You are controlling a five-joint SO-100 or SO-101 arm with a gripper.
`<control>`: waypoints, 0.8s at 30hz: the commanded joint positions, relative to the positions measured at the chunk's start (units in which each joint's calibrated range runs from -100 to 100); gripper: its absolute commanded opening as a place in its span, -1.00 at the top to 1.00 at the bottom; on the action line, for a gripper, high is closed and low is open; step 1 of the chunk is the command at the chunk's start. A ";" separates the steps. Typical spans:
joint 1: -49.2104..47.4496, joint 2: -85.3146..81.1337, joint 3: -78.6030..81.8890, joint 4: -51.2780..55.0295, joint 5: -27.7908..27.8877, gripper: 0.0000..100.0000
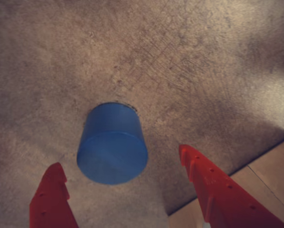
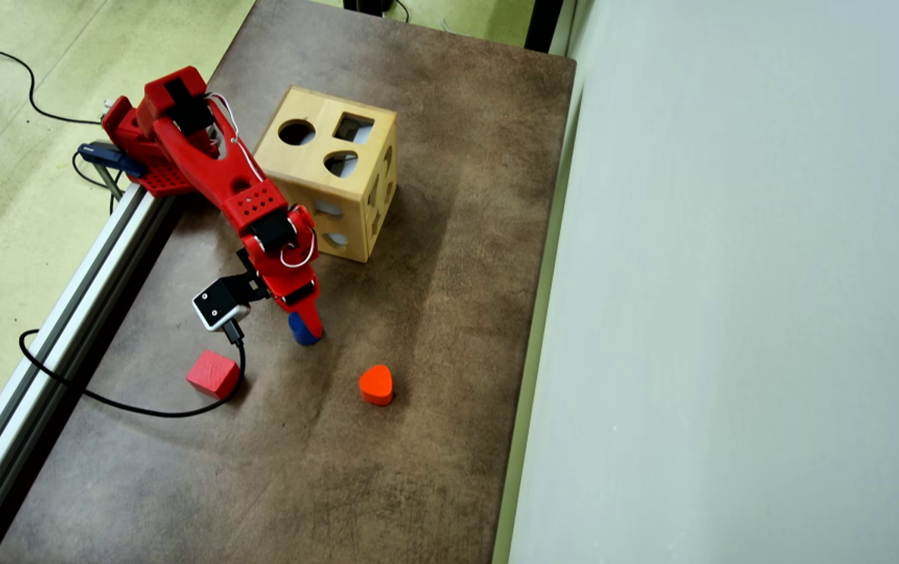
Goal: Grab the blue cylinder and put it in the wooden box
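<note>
The blue cylinder stands upright on the brown table, not yet lifted. In the wrist view the gripper is spread wide, its 2 red fingers reaching forward on either side of the cylinder with clear gaps to left and right, so nothing is held. The finger on the right of that view sits further from the cylinder than the one on the left. The overhead view shows the same thing from above: the arm reaches down over the cylinder, which is mostly hidden under the gripper tips, with only a sliver of blue showing.

The wooden box stands well apart from the cylinder, close to the arm's base, with a round, a square and a heart-like hole in its top face. A red cube and an orange heart-shaped piece lie on the table near the cylinder, both clear of the gripper.

As a judgement, the approach is nearly done and the grasp is the step in hand. Closing on the cylinder, lifting it, carrying it to the box and dropping it through the round hole all remain.
</note>
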 commanded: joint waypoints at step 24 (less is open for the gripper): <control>0.55 4.37 -5.25 -4.89 0.34 0.26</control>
